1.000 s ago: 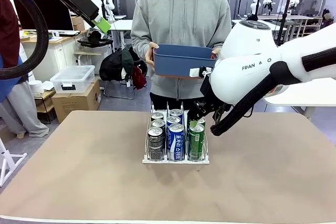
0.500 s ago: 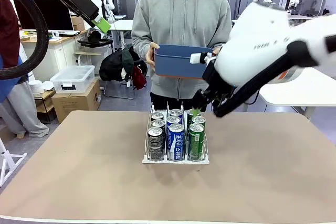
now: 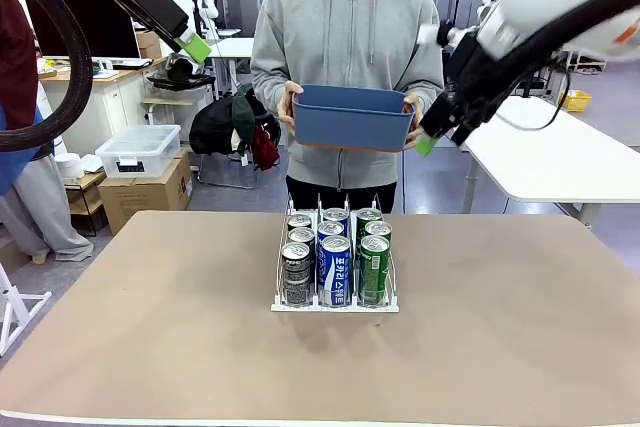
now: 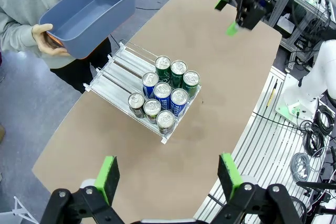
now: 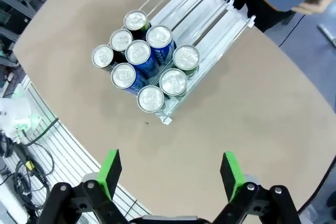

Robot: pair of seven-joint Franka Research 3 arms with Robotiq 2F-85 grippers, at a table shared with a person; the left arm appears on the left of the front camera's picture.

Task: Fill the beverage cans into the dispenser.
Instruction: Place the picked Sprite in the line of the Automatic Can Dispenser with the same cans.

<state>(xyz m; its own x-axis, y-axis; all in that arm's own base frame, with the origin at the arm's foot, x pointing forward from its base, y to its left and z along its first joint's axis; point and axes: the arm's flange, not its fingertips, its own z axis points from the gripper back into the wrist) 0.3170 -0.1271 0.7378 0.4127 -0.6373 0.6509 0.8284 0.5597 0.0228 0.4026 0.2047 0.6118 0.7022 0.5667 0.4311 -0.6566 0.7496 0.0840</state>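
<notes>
Front cam low; wrist cams high, sharing dispenser [image 4: 137, 95].

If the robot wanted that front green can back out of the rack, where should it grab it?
Probably from straight above, hand fingers closing on the upper sides of the front green can. It stands upright in the dispenser, a blue can tight beside it and wire dividers along its flanks, so only the top part is free.
</notes>
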